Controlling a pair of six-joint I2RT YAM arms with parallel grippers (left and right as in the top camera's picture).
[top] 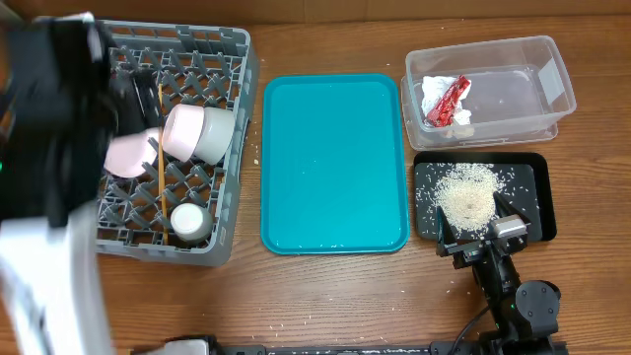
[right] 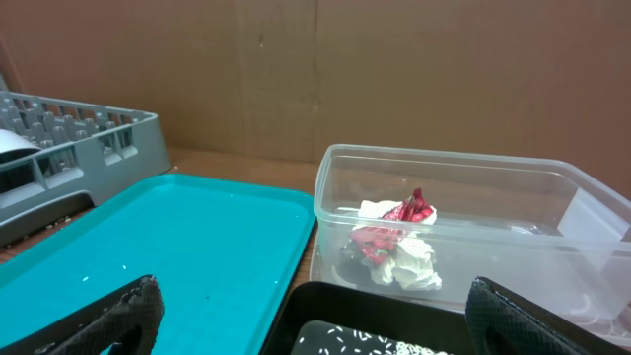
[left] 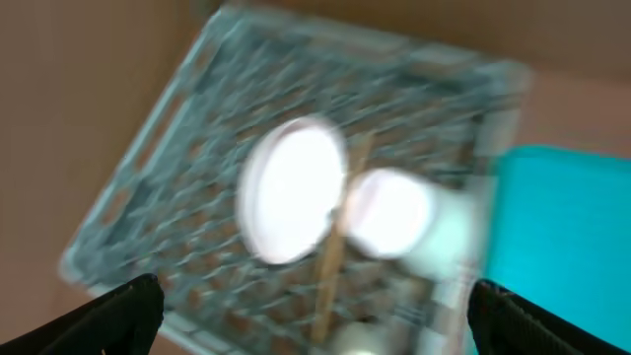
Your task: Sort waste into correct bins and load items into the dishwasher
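The grey dish rack [top: 232, 59] at the left holds the pale-pink plate [top: 128, 156], a pink bowl [top: 183, 130], a pale green bowl [top: 218, 134], a white cup [top: 191, 220] and a chopstick [top: 161, 148]. In the blurred left wrist view the rack [left: 168, 128], plate [left: 291, 187] and chopstick [left: 335, 266] show below my open, empty left gripper [left: 311, 316]. The clear tub [top: 513, 99] holds the red wrapper [top: 448, 101] and white napkin [top: 434, 94]. The black tray [top: 527, 173] holds rice [top: 465, 192]. My right gripper [right: 314, 320] is open and empty at the black tray's near edge.
The teal tray [top: 333, 163] lies between rack and bins, with a few stray rice grains on it. A few grains lie on the wooden table near its front edge. The left arm covers the rack's left side in the overhead view.
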